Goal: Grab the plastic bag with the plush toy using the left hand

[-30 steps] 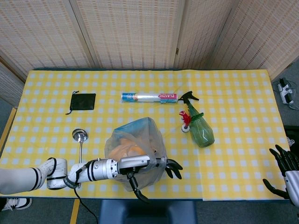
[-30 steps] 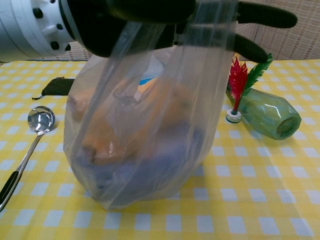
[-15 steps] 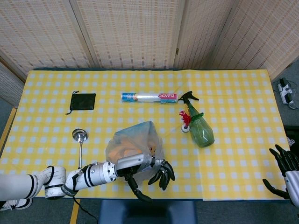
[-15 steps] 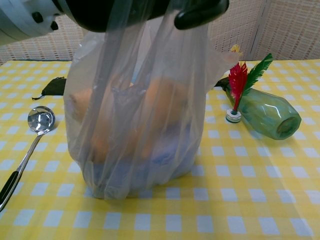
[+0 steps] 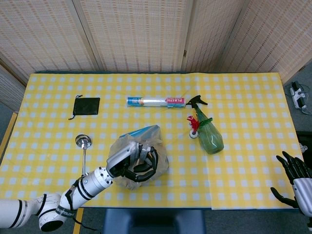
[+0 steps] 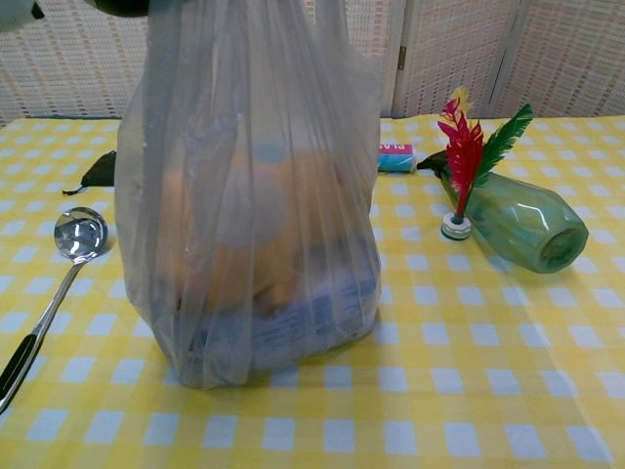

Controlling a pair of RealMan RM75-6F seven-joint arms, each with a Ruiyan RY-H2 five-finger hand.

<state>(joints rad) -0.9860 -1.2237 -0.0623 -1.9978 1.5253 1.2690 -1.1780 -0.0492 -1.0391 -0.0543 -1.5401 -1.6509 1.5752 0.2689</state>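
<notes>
The clear plastic bag (image 6: 254, 215) with the orange plush toy (image 6: 234, 230) inside stands tall at the front middle of the table. My left hand (image 5: 138, 162) grips the bag's gathered top (image 5: 141, 146) from above, fingers curled into the plastic. In the chest view the hand is above the frame and only the stretched bag shows. My right hand (image 5: 295, 183) hangs past the table's right front corner, fingers spread, holding nothing.
A metal spoon (image 5: 84, 151) lies left of the bag. A green spray bottle (image 5: 208, 134) and a feather shuttlecock (image 5: 193, 126) lie to its right. Behind are a roll of plastic bags (image 5: 156, 101) and a small black pouch (image 5: 86, 106).
My left hand has closed its fingers over the bag's top and drawn upward; the bag now hangs stretched taller. The right hand has barely shifted.
</notes>
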